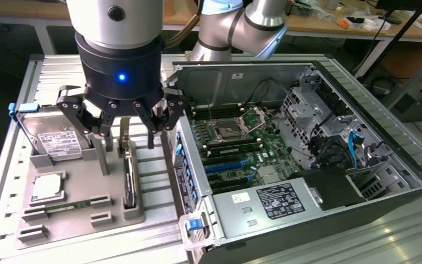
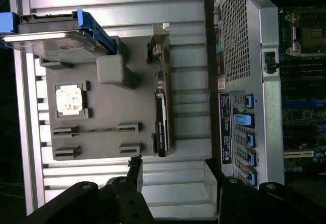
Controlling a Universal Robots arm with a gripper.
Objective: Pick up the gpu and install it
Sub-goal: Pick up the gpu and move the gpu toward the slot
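The gpu (image 1: 129,175) stands on its long edge in a slot of the grey holder tray (image 1: 72,223), a slim black card with its silvery bracket at the far end. My gripper (image 1: 129,135) hangs well above the card's near end, open, its fingers (image 1: 154,127) spread to both sides and touching nothing. In the wrist view the gpu (image 2: 160,118) lies along the tray's (image 2: 109,94) edge nearest the case. There my gripper (image 2: 173,170) is open and holds nothing.
An open computer case (image 1: 387,165) lies at the exterior view's right, its motherboard (image 1: 237,148) and blue slots exposed. The tray also holds a hard drive (image 1: 50,137) in a blue frame, a processor (image 1: 48,187) and a green memory stick (image 1: 68,206). A ribbed metal table (image 1: 156,231) lies underneath.
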